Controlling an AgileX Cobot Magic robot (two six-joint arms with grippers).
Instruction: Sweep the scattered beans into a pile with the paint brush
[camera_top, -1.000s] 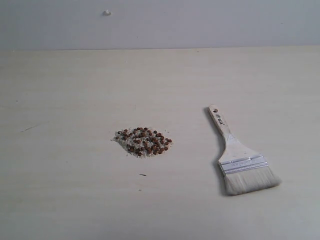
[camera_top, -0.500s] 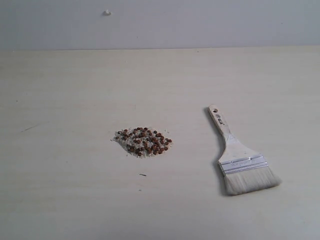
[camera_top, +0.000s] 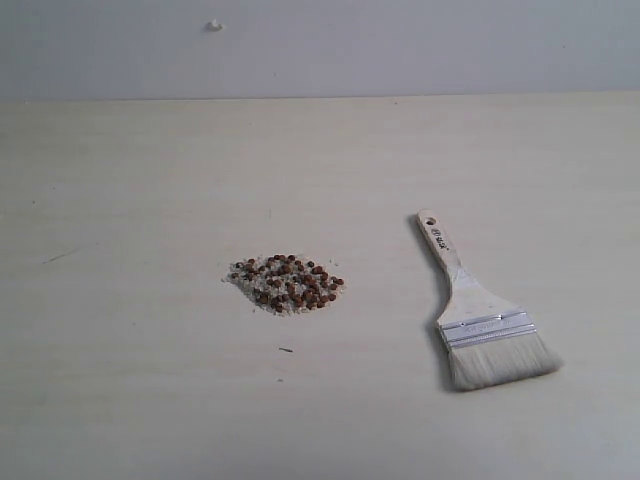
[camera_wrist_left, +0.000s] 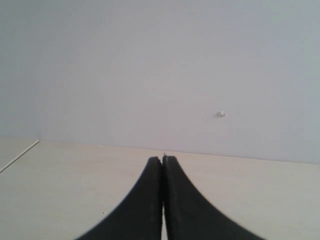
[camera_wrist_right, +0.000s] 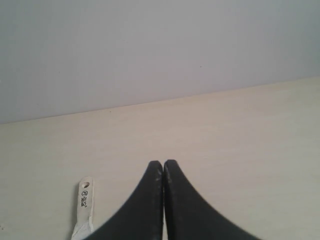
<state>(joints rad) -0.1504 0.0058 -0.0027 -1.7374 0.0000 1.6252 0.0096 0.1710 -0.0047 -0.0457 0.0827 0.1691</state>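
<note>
Reddish-brown beans (camera_top: 288, 284) lie in a small heap mixed with off-white crumbs near the middle of the pale table (camera_top: 150, 200). The paint brush (camera_top: 482, 316) lies flat to their right, handle end with its hang hole pointing away, whitish bristles toward the front. Neither gripper shows in the exterior view. My left gripper (camera_wrist_left: 163, 159) is shut with nothing between its black fingers, facing the back wall. My right gripper (camera_wrist_right: 163, 163) is shut and empty too; the paint brush handle tip (camera_wrist_right: 85, 200) shows beside it.
A grey wall (camera_top: 320, 45) rises behind the table's far edge, with a small white knob (camera_top: 213, 25) on it. A thin dark fleck (camera_top: 286, 350) lies in front of the beans. In the left wrist view a table edge (camera_wrist_left: 19, 156) runs at one side.
</note>
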